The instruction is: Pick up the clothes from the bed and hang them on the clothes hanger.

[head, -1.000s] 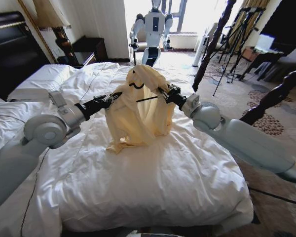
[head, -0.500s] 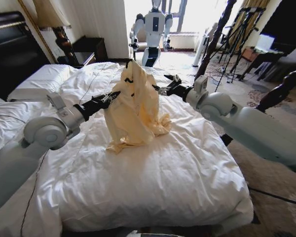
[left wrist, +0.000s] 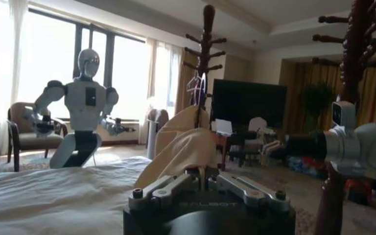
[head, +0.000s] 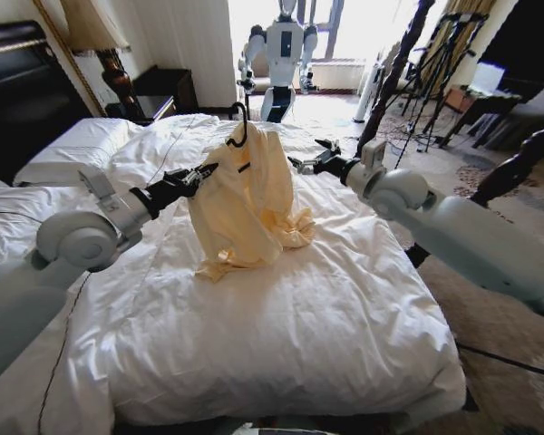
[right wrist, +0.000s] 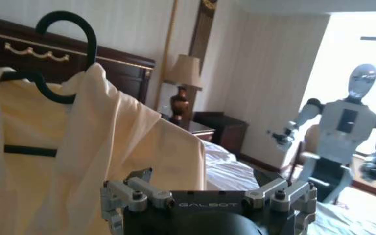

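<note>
The pale yellow clothes hang on the black clothes hanger, whose hook sticks up above the collar. The lower folds of the clothes rest on the white duvet of the bed. My left gripper is shut on the clothes at the hanger's left shoulder. In the left wrist view its fingers pinch the yellow fabric. My right gripper is open, a short way to the right of the clothes and not touching them. The right wrist view shows that gripper spread wide before the clothes and the hanger's hook.
A dark wooden coat stand rises just behind my right arm, and another stands farther right. A white humanoid robot stands by the window, with black tripods to its right. White pillows and a lamp are at the left.
My right gripper has let go of the hanger and drawn back to the right, open. The clothes have swung round, now held up by the left gripper alone, with the hook upright.
</note>
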Controlling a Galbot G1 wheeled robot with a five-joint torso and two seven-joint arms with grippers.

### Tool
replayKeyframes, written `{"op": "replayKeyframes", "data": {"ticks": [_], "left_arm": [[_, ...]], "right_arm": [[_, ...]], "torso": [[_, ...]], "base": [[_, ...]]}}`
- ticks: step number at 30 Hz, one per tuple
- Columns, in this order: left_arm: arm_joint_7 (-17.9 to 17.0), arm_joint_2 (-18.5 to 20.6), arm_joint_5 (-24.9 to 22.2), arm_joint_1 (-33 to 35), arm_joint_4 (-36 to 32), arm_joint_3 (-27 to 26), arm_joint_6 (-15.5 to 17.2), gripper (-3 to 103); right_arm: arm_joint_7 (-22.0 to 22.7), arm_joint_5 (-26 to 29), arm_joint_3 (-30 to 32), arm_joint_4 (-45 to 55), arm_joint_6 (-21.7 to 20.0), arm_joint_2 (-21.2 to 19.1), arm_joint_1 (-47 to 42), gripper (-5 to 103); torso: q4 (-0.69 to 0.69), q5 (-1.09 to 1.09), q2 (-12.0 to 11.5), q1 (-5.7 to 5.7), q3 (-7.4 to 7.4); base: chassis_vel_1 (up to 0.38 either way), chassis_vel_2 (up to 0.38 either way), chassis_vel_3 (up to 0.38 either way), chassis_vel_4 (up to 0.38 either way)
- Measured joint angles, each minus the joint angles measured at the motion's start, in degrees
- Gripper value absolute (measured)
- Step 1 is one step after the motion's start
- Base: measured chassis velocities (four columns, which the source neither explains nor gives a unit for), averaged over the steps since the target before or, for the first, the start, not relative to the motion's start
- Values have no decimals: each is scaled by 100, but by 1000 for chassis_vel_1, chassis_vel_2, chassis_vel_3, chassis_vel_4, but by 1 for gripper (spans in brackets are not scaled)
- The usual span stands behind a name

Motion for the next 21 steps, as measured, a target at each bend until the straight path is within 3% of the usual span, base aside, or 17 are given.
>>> {"op": "replayKeyframes", "data": {"ticks": [3, 4, 7, 8, 12, 13, 17, 21], "left_arm": [[451, -20, 138, 23, 31, 0, -160, 2], [451, -20, 138, 23, 31, 0, -160, 2], [1107, -75, 240, 50, 35, -6, -303, 2], [1107, -75, 240, 50, 35, -6, -303, 2], [1684, -79, 401, 88, 34, -6, -380, 2], [1684, -79, 401, 88, 34, -6, -380, 2], [1745, -112, 415, 72, 0, 5, -381, 2], [1740, -134, 414, 71, -55, 3, -374, 2]], "right_arm": [[-1219, 308, -76, -449, -228, -66, 456, 100], [-1219, 308, -76, -449, -228, -66, 456, 100], [-2665, 377, -111, -880, -569, -247, 981, 100], [-2665, 377, -111, -880, -569, -247, 981, 100], [-4077, 173, -189, -1117, -818, -505, 1522, 100], [-4077, 173, -189, -1117, -818, -505, 1522, 100], [-5072, -14, -310, -1166, -1120, -616, 1921, 100], [-5410, -34, -735, -1167, -1145, -615, 2269, 100]], "torso": [[-1, -1, 0, -1, 0], [-1, -1, 0, -1, 0], [-4, 0, 0, 0, 0], [-4, 0, 0, 0, 0], [-3, 1, 1, -1, -2], [-3, 1, 1, -1, -2], [-3, 1, 1, -2, -2], [-4, 1, 1, -2, -2]], "base": [[0, 0, 0, 0], [0, 0, 0, 0], [0, 0, 0, 0], [0, 0, 0, 0], [0, 0, 0, 0], [0, 0, 0, 0], [0, 0, 0, 0], [0, 0, 0, 0]]}}
